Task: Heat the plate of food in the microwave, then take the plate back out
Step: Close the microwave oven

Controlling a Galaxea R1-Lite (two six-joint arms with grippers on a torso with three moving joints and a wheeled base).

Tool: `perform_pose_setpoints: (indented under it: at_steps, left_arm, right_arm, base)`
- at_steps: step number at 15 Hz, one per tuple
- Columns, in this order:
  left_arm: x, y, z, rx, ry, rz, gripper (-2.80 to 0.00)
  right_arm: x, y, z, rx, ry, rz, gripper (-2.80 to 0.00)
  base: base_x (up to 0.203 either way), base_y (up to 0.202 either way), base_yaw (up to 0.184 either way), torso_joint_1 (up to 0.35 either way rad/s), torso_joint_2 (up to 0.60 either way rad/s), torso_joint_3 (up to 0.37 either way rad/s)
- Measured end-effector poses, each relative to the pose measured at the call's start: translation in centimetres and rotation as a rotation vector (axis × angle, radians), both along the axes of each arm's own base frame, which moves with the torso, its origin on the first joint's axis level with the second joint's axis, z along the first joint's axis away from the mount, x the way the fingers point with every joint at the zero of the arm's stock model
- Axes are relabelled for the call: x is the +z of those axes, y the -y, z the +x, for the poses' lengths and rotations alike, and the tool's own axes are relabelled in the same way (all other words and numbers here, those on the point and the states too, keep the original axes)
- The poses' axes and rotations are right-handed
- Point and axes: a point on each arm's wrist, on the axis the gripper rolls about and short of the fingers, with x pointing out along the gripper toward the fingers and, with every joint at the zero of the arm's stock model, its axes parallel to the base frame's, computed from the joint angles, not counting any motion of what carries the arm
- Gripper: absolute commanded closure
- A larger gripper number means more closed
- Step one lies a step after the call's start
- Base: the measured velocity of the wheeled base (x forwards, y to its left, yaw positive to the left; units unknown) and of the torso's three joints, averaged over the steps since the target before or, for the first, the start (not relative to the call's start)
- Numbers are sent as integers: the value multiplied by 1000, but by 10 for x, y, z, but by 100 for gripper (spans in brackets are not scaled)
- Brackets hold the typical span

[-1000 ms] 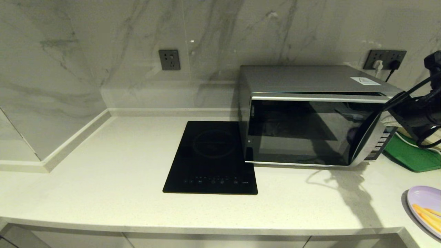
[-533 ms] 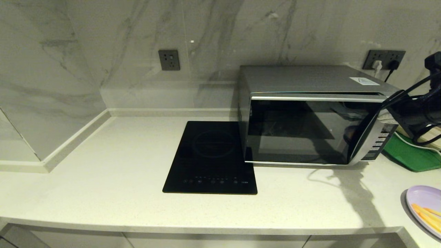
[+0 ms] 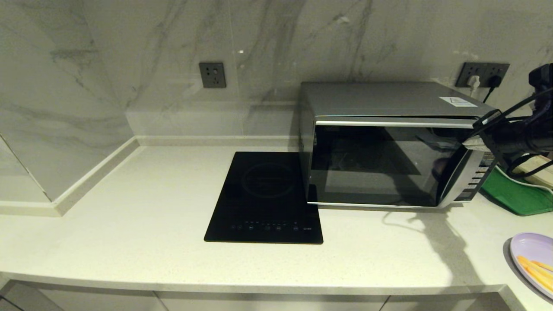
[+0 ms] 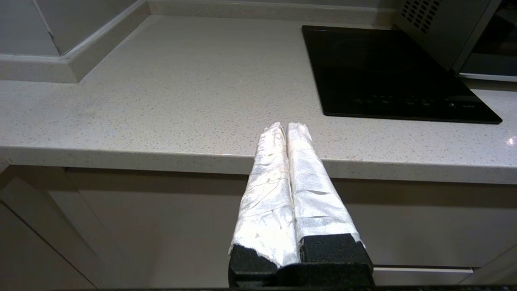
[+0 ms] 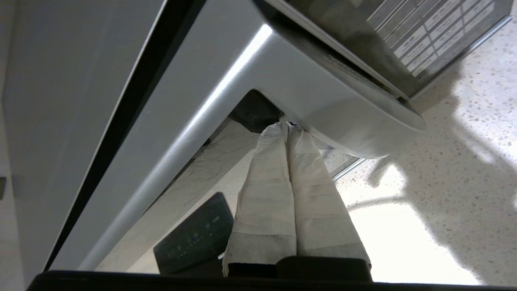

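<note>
The silver microwave [image 3: 389, 142] stands at the back right of the counter, its dark glass door slightly ajar. My right gripper [image 3: 468, 144] is shut, its white-wrapped tips [image 5: 284, 127] pressed together against the curved silver trim [image 5: 331, 105] between door and keypad. The lavender plate of food [image 3: 533, 261], with orange-yellow sticks on it, lies at the counter's front right edge, partly cut off. My left gripper [image 4: 284, 127] is shut and empty, parked in front of the counter's edge and out of the head view.
A flat black induction cooktop [image 3: 265, 196] lies left of the microwave. A green tray [image 3: 514, 194] and a white cable sit to the microwave's right. Wall sockets [image 3: 484, 73] are behind. The white counter [image 3: 129, 216] stretches to the left.
My right arm has shifted slightly left, bringing the shut fingertips along the curved trim at the door's right edge. The door stays slightly ajar and the plate has not moved.
</note>
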Motion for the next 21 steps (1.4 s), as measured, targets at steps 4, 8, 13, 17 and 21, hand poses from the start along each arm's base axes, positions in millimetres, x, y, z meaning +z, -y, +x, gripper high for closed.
perform_pose_setpoints:
  at_steps: [4,8,13,17,21]
  left_arm:
    - [0,0,0,0,0,0,0]
    - [0,0,0,0,0,0,0]
    - [0,0,0,0,0,0,0]
    - [0,0,0,0,0,0,0]
    - [0,0,0,0,0,-1,0]
  right_arm:
    - [7,0,0,3,23,-4,0]
    - [11,0,3,14,37,-24,0]
    - [8,1,12,13,72,-31,0]
    - [1,2,13,14,52,-27,0]
    - [5,-2,-9,70,36,-38,0]
  base:
    - [0,0,0,0,0,0]
    - [0,0,0,0,0,0]
    - [0,0,0,0,0,0]
    - [0,0,0,0,0,0]
    - [0,0,0,0,0,0]
